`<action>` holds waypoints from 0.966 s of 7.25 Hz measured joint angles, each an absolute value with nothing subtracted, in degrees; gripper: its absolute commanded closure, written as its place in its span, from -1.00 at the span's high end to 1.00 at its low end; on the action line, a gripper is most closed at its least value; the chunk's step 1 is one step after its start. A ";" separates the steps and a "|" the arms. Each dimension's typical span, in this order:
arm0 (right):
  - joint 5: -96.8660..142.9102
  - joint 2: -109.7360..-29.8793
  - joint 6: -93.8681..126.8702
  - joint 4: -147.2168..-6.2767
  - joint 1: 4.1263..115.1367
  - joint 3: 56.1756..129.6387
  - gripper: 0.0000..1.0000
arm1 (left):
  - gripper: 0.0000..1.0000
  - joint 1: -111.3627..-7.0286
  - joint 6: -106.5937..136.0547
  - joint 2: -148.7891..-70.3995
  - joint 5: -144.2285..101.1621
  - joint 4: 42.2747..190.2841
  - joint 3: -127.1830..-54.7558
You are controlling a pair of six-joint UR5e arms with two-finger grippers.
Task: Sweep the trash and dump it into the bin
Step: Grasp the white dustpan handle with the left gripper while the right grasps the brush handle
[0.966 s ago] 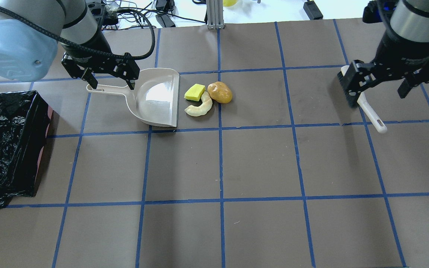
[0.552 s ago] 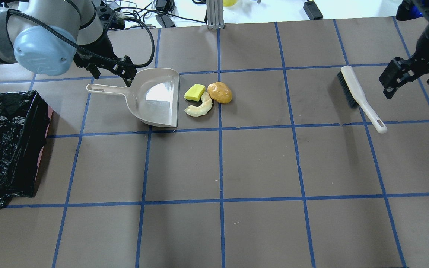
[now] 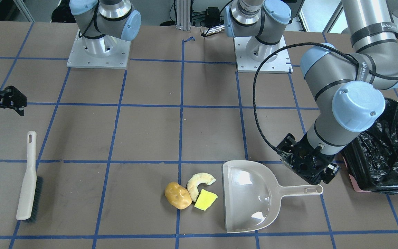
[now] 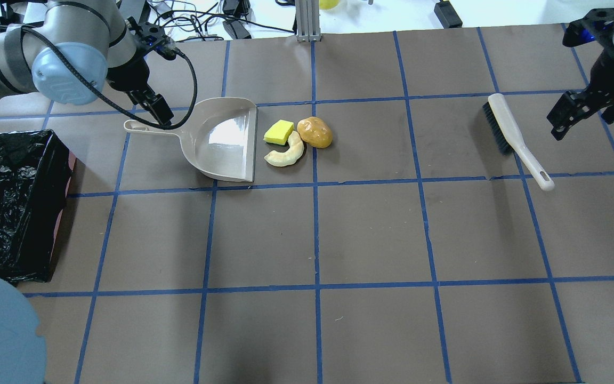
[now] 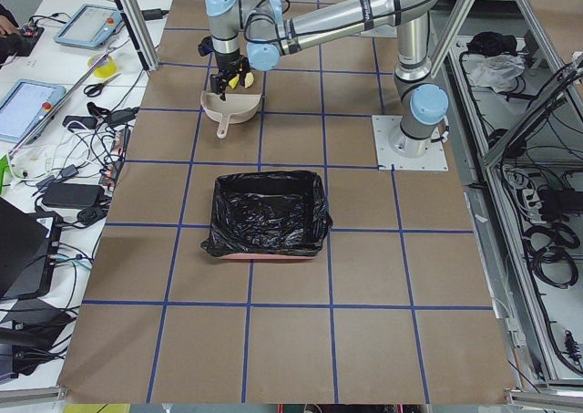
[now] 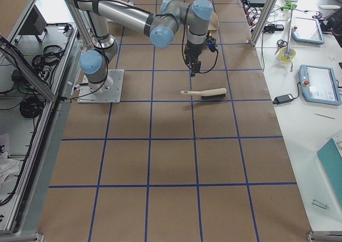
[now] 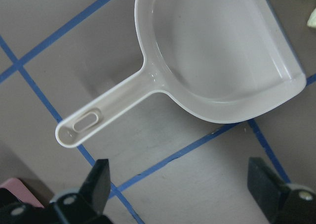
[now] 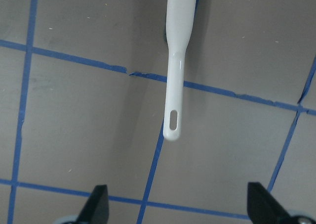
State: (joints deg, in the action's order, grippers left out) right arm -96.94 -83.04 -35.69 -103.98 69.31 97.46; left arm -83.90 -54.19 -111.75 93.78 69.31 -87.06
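**Both grippers spread and empty above their tools**

Overhead, the left gripper [image 7: 178, 173] shows edge-on, its gap hidden. Its wrist view shows fingers wide apart, the dustpan [image 4: 227, 138] handle just ahead, untouched. Potato [image 4: 314, 132], crescent [image 4: 285, 154] and sponge [image 4: 279, 132] lie beyond the dustpan's mouth. The bin [image 4: 14, 202] sits near the gripper's opposite side. The right gripper [image 8: 177, 194], cropped in the front view, gapes over the brush [image 4: 504, 125] handle. Bare table [image 4: 371, 234] separates brush and trash.

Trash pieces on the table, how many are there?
3, clustered beside the beige plastic dustpan: a golden-brown potato-like lump, a pale curved crescent, a bright yellow sponge wedge. None appears hidden.
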 measured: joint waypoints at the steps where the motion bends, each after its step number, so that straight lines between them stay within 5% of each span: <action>1: -96.67 -81.58 -37.09 -108.34 69.22 99.98 0.99 | 1.00 -83.64 -63.77 -112.93 93.83 67.55 -87.00; 7: -91.34 -73.36 -41.57 -115.21 64.63 103.16 1.00 | 1.00 -80.33 -93.30 -118.38 92.20 63.89 -87.91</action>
State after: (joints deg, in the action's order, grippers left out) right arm -91.34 -73.36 -41.57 -115.21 64.63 103.16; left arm -80.33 -93.30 -118.38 92.20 63.89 -87.91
